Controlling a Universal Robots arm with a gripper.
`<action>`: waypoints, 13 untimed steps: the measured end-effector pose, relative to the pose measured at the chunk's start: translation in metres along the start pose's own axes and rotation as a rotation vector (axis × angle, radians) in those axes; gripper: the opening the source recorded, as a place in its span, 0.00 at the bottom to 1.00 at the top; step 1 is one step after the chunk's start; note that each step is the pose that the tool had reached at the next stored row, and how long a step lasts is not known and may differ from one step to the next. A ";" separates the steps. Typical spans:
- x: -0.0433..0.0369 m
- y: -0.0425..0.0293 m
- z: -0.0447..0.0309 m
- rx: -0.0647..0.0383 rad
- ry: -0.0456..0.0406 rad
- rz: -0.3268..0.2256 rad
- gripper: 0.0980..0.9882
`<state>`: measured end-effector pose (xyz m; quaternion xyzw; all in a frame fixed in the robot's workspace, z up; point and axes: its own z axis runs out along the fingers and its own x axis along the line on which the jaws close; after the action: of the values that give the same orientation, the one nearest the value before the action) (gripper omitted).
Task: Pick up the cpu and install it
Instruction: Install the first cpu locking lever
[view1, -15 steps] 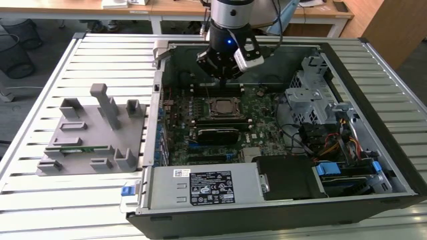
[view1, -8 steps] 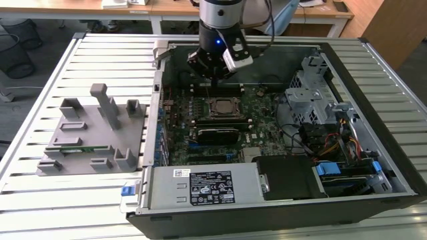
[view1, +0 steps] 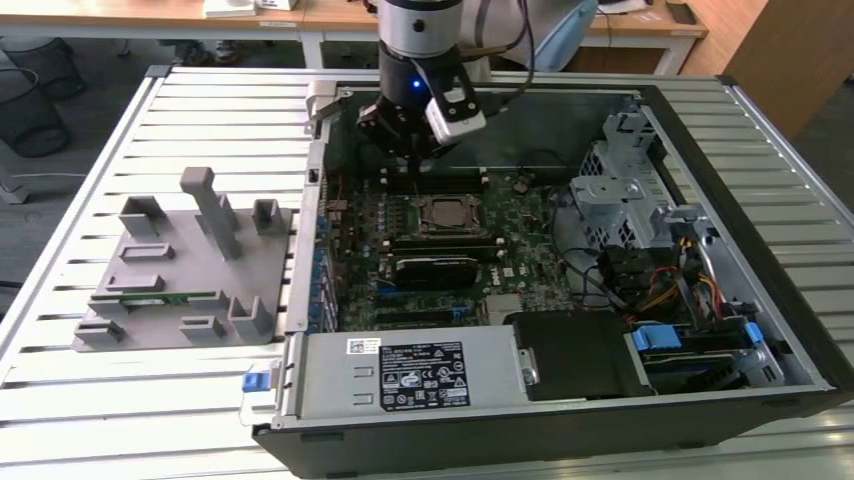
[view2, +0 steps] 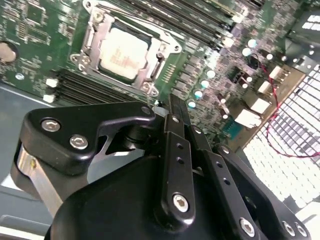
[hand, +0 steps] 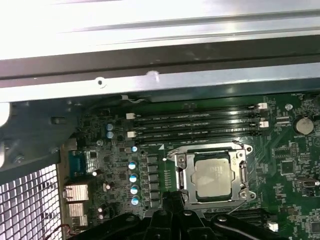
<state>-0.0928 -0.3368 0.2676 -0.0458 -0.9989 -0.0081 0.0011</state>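
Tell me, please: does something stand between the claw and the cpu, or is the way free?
Nothing visible stands between them. The cpu already lies in its socket frame on the motherboard, uncovered from above. The claw is shut and empty, hanging above the board beside the socket, over the memory slots.

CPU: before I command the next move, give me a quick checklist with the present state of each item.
1. Cpu inside socket frame: ok.
2. Cpu seated flat: cannot tell.
3. Gripper shut, holding nothing: ok.
4. Gripper apart from cpu, above the memory slots: ok.
5. Socket frame locked down: cannot tell.
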 end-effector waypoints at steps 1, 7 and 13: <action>0.0021 0.0000 0.0002 0.000 -0.0001 0.000 0.01; 0.0115 0.0049 0.0012 0.000 0.0001 -0.001 0.01; 0.0160 0.0161 0.0028 0.000 0.0000 -0.002 0.01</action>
<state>-0.1072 -0.3193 0.2651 -0.0447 -0.9990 -0.0081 0.0011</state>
